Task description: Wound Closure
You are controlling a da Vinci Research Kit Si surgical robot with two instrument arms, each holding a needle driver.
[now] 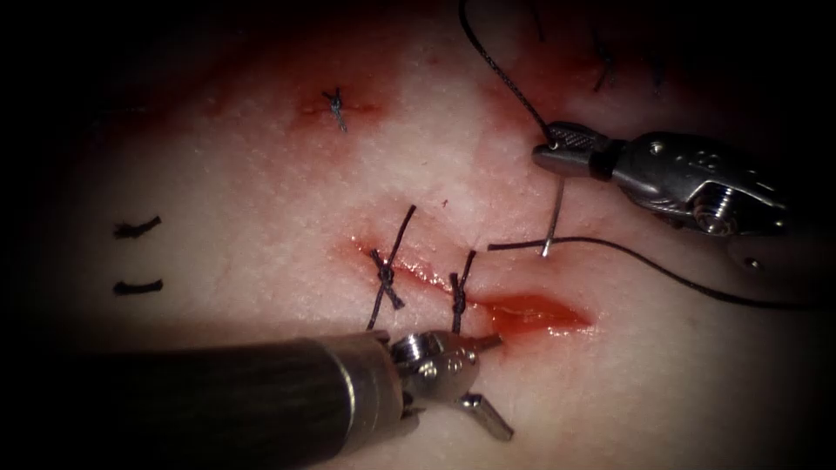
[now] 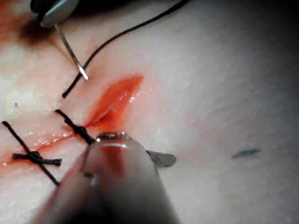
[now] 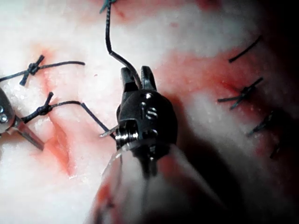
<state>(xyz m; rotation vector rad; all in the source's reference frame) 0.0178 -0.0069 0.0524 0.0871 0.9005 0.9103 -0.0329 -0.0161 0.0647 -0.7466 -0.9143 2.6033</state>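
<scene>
1. Nearest the endoscope, the left pincer (image 1: 483,383) reaches in from the lower left on its dark shaft. Its jaws are spread wide: one points at the lower edge of the cut beside the second knot, the other splays down and away. It holds nothing.
2. Just past it lies the cut (image 1: 531,313), running across the tissue (image 1: 261,200). Two tied stitches (image 1: 387,278) close its left part. The right end gapes, wet with red fluid (image 1: 557,315).
3. Beyond the cut, on its upper side, the needle (image 1: 552,218) hangs steeply with its point (image 1: 544,254) close above the tissue. It is not in the tissue. A loose end of the thread (image 1: 644,261) lies beside the point.
4. Farther back, the right pincer (image 1: 566,152) comes in from the right, clamped shut on the needle near its upper end. The thread runs up from the jaws and also trails off to the right.
5. Farthest back sit older stitches (image 1: 335,106) on other cuts, and short dark marks (image 1: 137,228) at the left.
6. My judgement for doing this well: the open right end is what remains to be closed, so a bite should enter squarely on the upper edge, level with the gap and evenly spaced from the second knot. The loose thread end should stay clear of the point. The spread left jaws should not press into the wet edge.
</scene>
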